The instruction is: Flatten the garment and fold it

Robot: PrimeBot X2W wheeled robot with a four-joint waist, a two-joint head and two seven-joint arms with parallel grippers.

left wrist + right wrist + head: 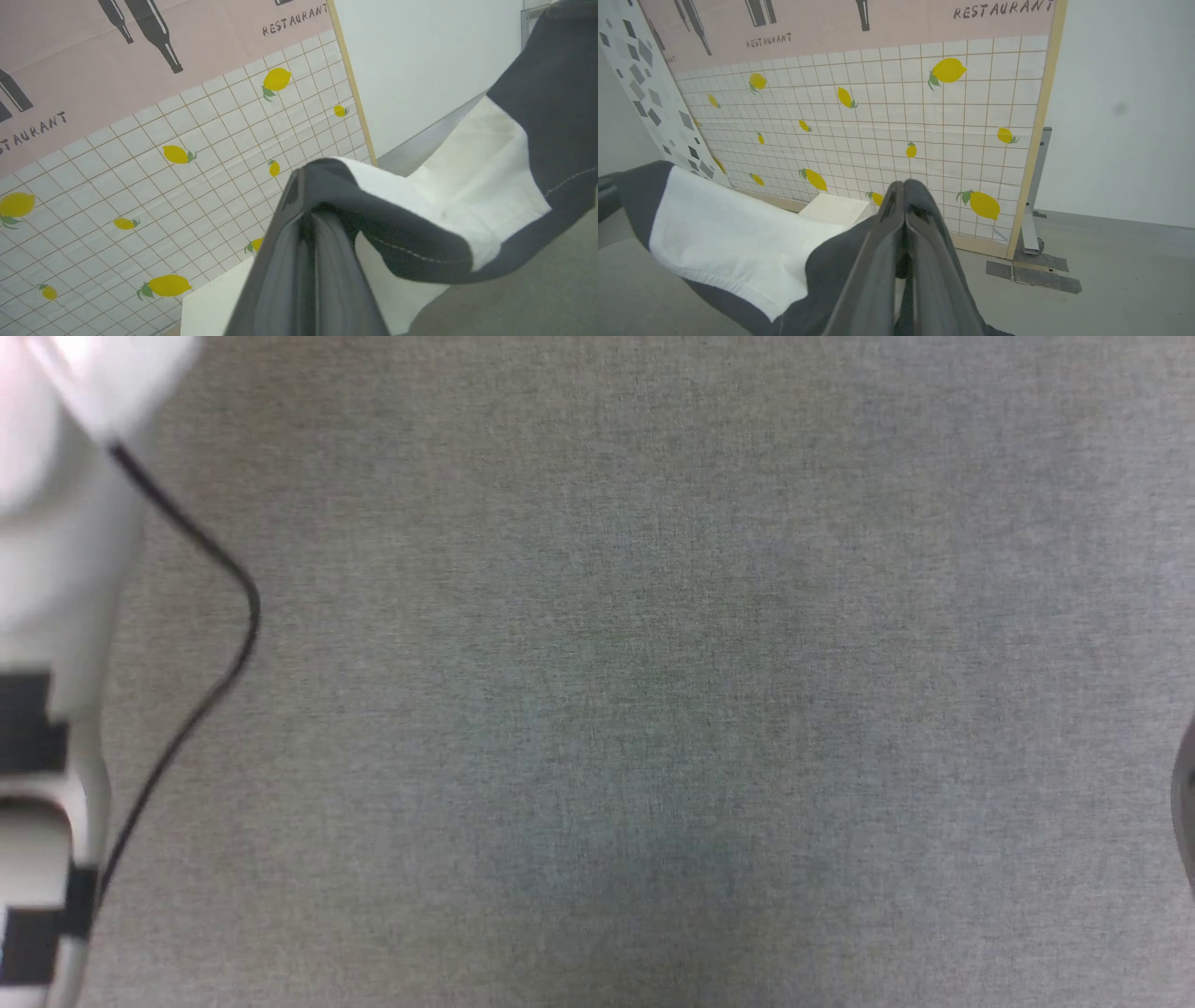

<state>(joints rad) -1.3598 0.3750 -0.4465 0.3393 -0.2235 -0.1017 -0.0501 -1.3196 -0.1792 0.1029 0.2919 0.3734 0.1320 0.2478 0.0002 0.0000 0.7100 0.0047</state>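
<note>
In the left wrist view, my left gripper [302, 179] is shut on a black edge of the garment [476, 186]. The white and black cloth hangs lifted from the fingers and stretches away to the upper right. My right gripper [903, 189] is likewise shut on a black edge of the garment [728, 238]; there the cloth sags off to the left, clear of the grey surface below. The head view looks down on that bare grey surface [653, 691], with a pale forearm [56, 616] and its black cable [215, 560] at the left edge.
A white box [836, 210] stands on the floor ahead of the grippers, in front of a screen printed with lemons and tiles [887, 116]. The screen's metal stand [1034, 205] and taped foot sit on the floor at the right, before a white wall.
</note>
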